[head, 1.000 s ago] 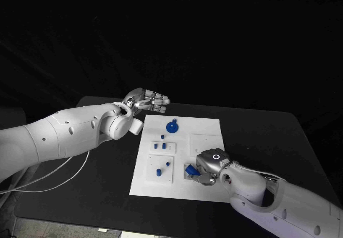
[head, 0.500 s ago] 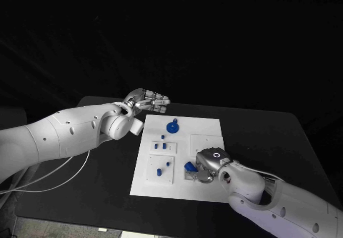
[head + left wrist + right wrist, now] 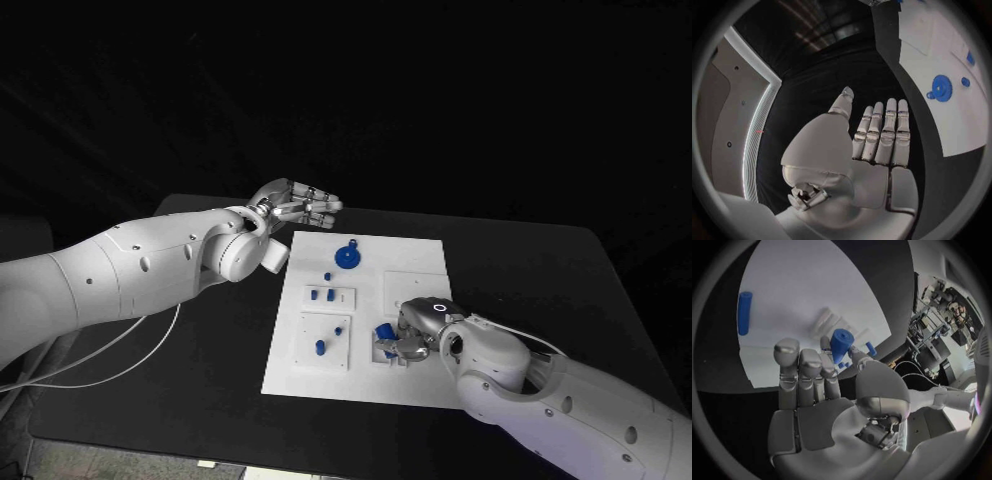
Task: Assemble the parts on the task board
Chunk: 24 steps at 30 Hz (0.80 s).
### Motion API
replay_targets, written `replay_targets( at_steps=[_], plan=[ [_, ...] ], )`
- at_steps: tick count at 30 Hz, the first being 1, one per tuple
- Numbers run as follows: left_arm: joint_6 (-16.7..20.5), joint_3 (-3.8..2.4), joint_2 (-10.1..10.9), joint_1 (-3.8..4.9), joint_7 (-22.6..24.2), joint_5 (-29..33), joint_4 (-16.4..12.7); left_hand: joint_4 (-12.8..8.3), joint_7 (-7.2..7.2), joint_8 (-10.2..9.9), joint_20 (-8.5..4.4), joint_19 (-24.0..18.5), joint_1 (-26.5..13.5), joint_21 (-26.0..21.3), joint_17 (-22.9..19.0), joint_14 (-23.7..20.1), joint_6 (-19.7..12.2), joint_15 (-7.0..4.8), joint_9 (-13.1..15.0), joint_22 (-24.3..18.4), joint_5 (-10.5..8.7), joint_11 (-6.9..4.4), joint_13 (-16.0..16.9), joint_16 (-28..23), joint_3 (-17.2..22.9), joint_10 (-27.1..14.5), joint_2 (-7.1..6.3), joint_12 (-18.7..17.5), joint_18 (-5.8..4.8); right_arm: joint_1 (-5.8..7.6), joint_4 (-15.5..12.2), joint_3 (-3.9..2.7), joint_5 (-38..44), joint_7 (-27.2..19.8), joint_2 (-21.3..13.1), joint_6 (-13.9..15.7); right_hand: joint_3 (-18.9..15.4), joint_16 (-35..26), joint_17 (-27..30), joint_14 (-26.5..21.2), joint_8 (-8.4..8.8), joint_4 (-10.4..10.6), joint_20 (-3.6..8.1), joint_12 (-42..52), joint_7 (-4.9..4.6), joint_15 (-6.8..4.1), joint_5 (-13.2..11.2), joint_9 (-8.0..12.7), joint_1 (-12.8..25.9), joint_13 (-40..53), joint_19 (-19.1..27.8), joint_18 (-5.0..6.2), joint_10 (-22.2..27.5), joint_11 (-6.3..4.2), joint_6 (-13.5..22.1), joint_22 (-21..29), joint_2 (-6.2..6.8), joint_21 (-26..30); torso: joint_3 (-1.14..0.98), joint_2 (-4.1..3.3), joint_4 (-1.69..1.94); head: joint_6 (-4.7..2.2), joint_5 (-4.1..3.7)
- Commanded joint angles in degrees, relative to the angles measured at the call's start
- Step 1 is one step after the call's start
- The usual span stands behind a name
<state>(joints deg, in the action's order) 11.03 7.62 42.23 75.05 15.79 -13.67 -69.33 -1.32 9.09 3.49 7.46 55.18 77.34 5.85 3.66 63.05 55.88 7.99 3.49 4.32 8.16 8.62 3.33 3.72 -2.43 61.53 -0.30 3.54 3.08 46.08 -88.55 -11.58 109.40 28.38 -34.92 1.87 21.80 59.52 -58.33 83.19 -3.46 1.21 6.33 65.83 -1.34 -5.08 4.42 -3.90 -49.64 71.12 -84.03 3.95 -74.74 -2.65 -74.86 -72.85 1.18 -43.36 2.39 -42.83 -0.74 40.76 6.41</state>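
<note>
The white task board lies in the middle of the black table. My right hand is low over its near right part and pinches a blue cylindrical part between thumb and fingers. In the right wrist view that part stands at the fingertips of my right hand over the board. A blue gear sits at the board's far end. My left hand hovers past the board's far left corner, fingers straight, holding nothing. The left wrist view shows this hand beside the gear.
Small blue pegs stand in a raised block at the board's left, and two more in the block nearer me. Another blue peg lies on the board ahead of my right hand. A white cable trails under my left arm.
My right hand has turned a little, almost in place, carrying the blue part. My left hand has stayed put.
</note>
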Motion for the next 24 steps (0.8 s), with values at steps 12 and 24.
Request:
replay_targets(
  at_steps=[12, 24],
  plan=[
    [-0.8, 0.0, -0.2, 0.01, -0.2, -0.4, 0.0, 0.5, -0.06, 0.3, 0.08, 0.0, -0.5, 0.1, 0.0, -0.1, 0.5, 0.22, 0.1, 0.0, 0.35, 0.01, 0.0, 0.0, 0.2, -0.5, -0.02, 0.0, -0.08, 0.34, 0.5, 0.07, -9.4, 3.1, 0.6, -6.8, -1.7, -0.3, 0.2, 0.0, -0.24, 1.7, 0.14, -0.4, -0.1, -0.1, -1.3, -0.1, 0.4, -0.2, -3.0, -0.38, -0.1, 0.18, 0.2, 0.2, 0.8, 0.9, -0.05, -0.02, -0.01, 0.12, -0.12],
    [-0.7, 0.01, -0.2, 0.01, -0.4, -0.6, 0.0, 0.6, -0.07, 0.3, 0.09, 0.0, -0.5, 0.1, 0.0, -0.2, 0.6, 0.22, 0.1, 0.0, 0.38, 0.01, 0.0, 0.0, 0.2, -0.5, -0.08, 0.0, -0.08, 0.37, 0.2, 0.07, -10.3, 3.2, 0.9, -6.4, -2.1, -0.4, 0.1, 0.1, -0.24, 2.8, 0.22, -0.5, -0.11, -0.15, -1.5, -0.1, 0.1, -0.3, -3.0, -0.45, 0.0, 0.15, 0.2, 0.2, 1.33, 0.9, -0.04, -0.01, 0.01, 0.11, -0.1]
  ],
)
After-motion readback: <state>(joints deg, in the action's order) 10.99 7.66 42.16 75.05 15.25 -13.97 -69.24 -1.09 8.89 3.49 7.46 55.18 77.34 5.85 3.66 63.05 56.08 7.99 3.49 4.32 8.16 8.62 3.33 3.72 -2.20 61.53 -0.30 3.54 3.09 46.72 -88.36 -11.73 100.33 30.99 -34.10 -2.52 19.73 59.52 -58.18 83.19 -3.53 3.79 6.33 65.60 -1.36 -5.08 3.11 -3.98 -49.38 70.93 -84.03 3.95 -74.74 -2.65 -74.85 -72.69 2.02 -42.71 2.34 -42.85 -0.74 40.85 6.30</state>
